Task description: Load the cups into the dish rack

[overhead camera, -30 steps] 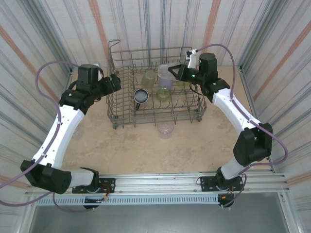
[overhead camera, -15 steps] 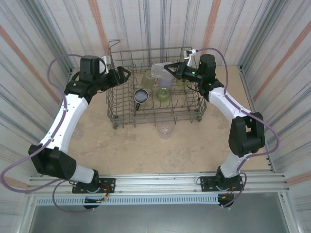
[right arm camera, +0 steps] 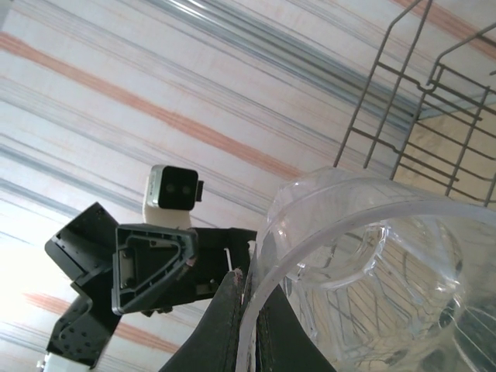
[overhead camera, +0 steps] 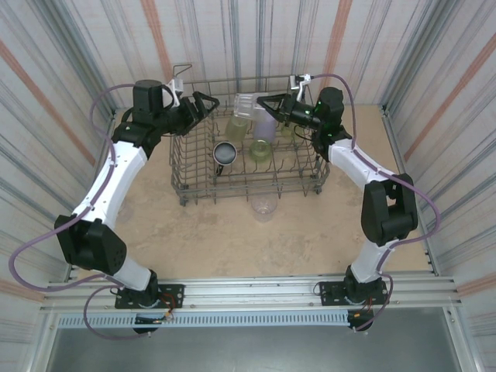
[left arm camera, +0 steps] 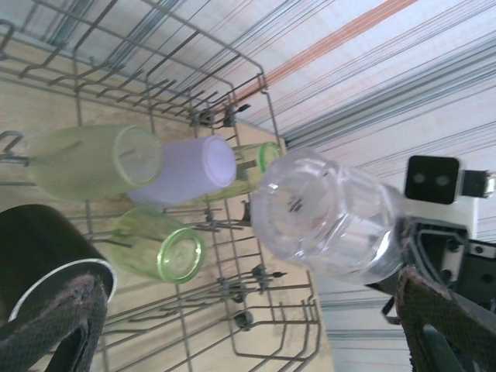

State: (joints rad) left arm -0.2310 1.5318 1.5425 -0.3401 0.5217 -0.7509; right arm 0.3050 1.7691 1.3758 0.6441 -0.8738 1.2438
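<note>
Top external view: a clear cup (overhead camera: 246,106) hangs tilted on its side above the far half of the dish rack (overhead camera: 180,167), gripped by the right gripper (overhead camera: 262,106). In the right wrist view the fingers (right arm camera: 232,325) pinch the cup's rim, one inside and one outside the wall, so the jaws are clamped on it. In the left wrist view its base faces the camera. Below it in the rack lie a yellow-green cup (overhead camera: 237,125) and a lavender cup (overhead camera: 265,128) side by side, with another yellow-green cup (overhead camera: 261,149) nearer the front and a dark cup (overhead camera: 225,153) with a shiny rim to its left. One more green cup shows behind the lavender one in the left wrist view. The left gripper (overhead camera: 209,107) hovers over the rack's far left corner, facing the held cup, its jaws spread wide and holding nothing. A second clear cup (overhead camera: 263,207) stands on the table (overhead camera: 194,240) just in front of the rack, apart from both arms.
</note>
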